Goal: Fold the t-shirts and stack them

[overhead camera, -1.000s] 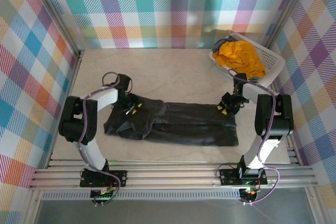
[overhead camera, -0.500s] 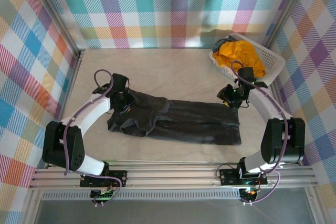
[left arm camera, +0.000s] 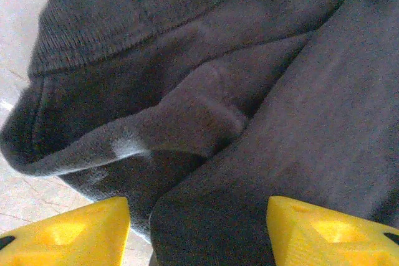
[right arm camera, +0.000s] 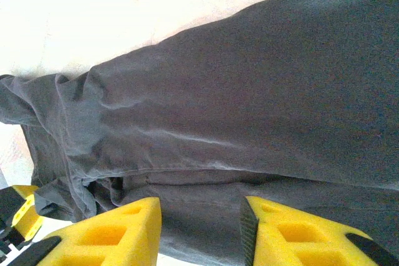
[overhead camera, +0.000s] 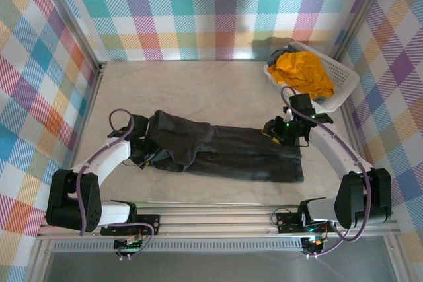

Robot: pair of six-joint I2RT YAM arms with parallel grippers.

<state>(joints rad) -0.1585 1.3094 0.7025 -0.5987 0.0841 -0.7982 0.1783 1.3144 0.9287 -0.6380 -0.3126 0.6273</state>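
Charcoal t-shirt [overhead camera: 228, 153] runs left-to-right on our worktop [overhead camera: 218, 90]: left gripper [overhead camera: 144, 152] over its collar end, right gripper [overhead camera: 274, 130] over the opposite end, both parted, empty.

A long folded t-shirt [overhead camera: 238, 156] lies across the middle of the worktop [overhead camera: 198, 90], running left to right, with its bunched end at the left. The left pincer [overhead camera: 147, 155] sits at that left end, over the cloth. The right pincer [overhead camera: 271, 133] sits over the shirt's far right corner. Behind it, in the far right corner of the worktop, stands a basket [overhead camera: 349, 78] with a second t-shirt [overhead camera: 304, 70] heaped inside.
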